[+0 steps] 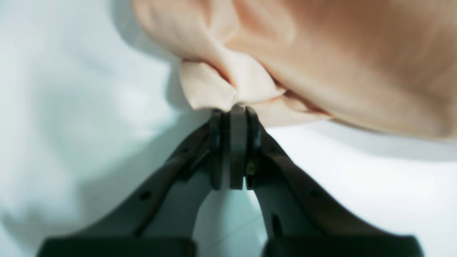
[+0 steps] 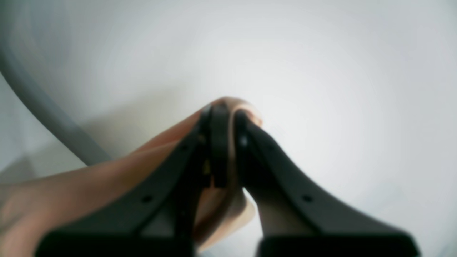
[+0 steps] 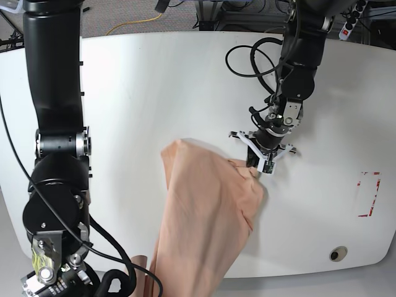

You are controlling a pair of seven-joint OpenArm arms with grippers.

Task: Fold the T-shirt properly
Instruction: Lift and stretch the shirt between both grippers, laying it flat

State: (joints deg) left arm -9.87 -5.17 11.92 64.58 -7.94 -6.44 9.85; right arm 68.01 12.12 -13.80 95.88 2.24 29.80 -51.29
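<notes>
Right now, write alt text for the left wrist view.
Two dark fingers of the left gripper are pinched shut on a bunched edge of the peach T-shirt, which fills the upper right. Below it lies the white table.

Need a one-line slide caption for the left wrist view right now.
Left gripper shut on a bunched edge of the peach T-shirt, just above the white table.

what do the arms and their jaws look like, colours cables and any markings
Both arms are black, built of thick cylindrical segments. The left arm carries looping black cables beside it and a white bracket above its gripper. The right arm has a silver-grey joint ring, black cables trailing low, and a yellow-marked part near its wrist. Both sets of jaws are matte black, tapering, with small round holes.
</notes>
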